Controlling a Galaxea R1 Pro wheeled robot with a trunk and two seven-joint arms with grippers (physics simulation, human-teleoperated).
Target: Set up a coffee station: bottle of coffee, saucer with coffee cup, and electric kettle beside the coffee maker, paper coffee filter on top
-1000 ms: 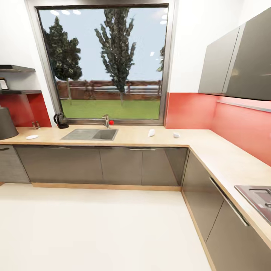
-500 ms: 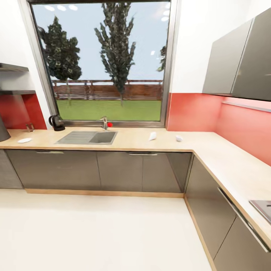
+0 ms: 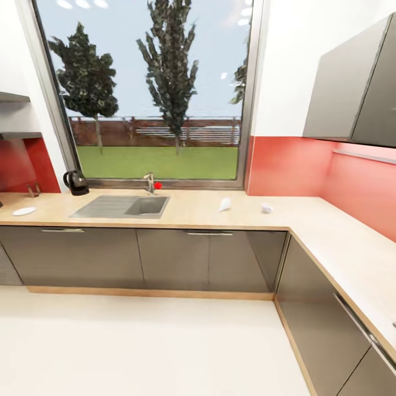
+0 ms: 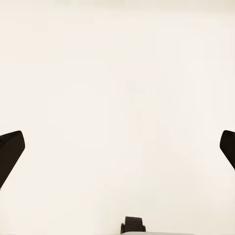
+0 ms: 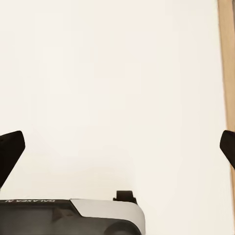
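Kettle (image 3: 76, 182): on countertop (image 3: 192, 212), 10 o'clock, beside sink (image 3: 122, 207).
Saucer (image 3: 23, 211): 9 o'clock, bare.
Filter (image 3: 224, 204): centre counter.
Cup (image 3: 267, 208): beside filter.
Left gripper (image 4: 117, 152): jaws spread wide, nothing held.
Right gripper (image 5: 117, 152): jaws spread wide, nothing held.

One electric kettle (image 3: 76, 182), black, on the countertop (image 3: 192, 212) by the window (image 3: 148, 93); one saucer (image 3: 23, 211), white; one paper coffee filter (image 3: 224, 204); one coffee cup (image 3: 267, 208); one sink (image 3: 122, 207) with one tap (image 3: 149, 182); two shelves (image 3: 14, 116) at the left wall; two wall cabinets (image 3: 352, 96) at the right; two grippers, left gripper (image 4: 117, 147) and right gripper (image 5: 117, 147), each with two dark fingertips spread wide over pale floor (image 3: 148, 346)
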